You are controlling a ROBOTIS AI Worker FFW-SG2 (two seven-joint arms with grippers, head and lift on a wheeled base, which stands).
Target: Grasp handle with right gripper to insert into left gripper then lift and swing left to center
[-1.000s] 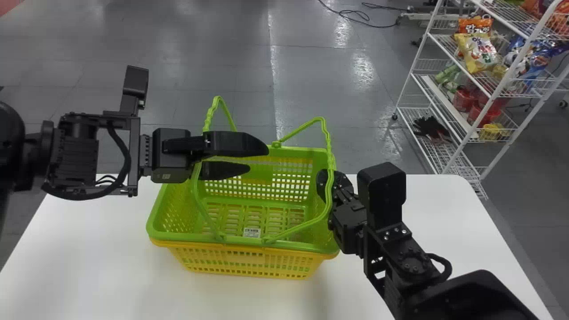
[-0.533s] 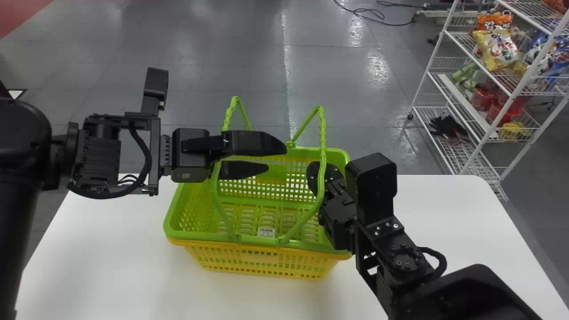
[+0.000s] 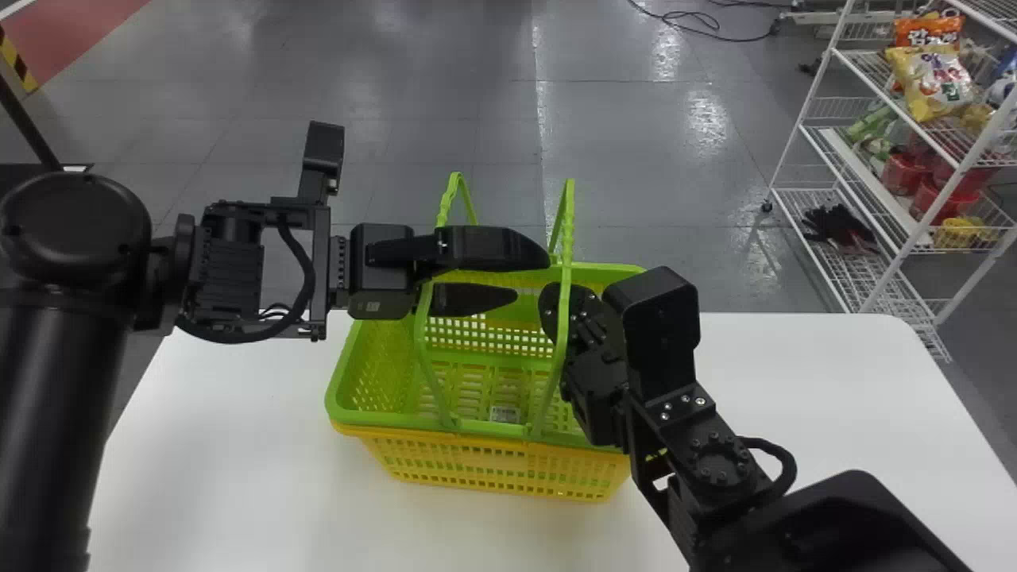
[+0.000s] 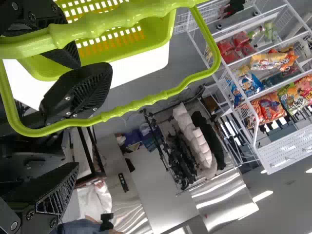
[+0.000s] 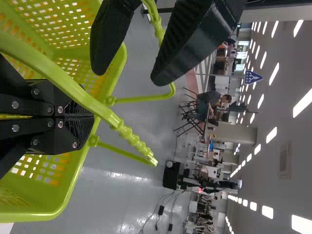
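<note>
Place: a robotics lab, I'd say, in an open hall
Front: 2 black arms (image 3: pixel 73 230) over a white table (image 3: pixel 238 477)
Shop-like corner: wire shelves (image 3: pixel 874 184), snack bags (image 3: pixel 933 83)
Underfoot: grey floor (image 3: pixel 397 119), loose cables (image 5: pixel 161 210)
Overhead: rows of strip lights (image 5: pixel 267 212)

Two slim lime-green handles, the left handle (image 3: pixel 447 200) and the right handle (image 3: pixel 563 314), both with wavy grips, stand raised and apart above the green basket (image 3: pixel 385 420). That lattice-sided basket sits upright, nested in the yellow basket (image 3: pixel 485 469), on the white desk (image 3: pixel 238 461).
</note>
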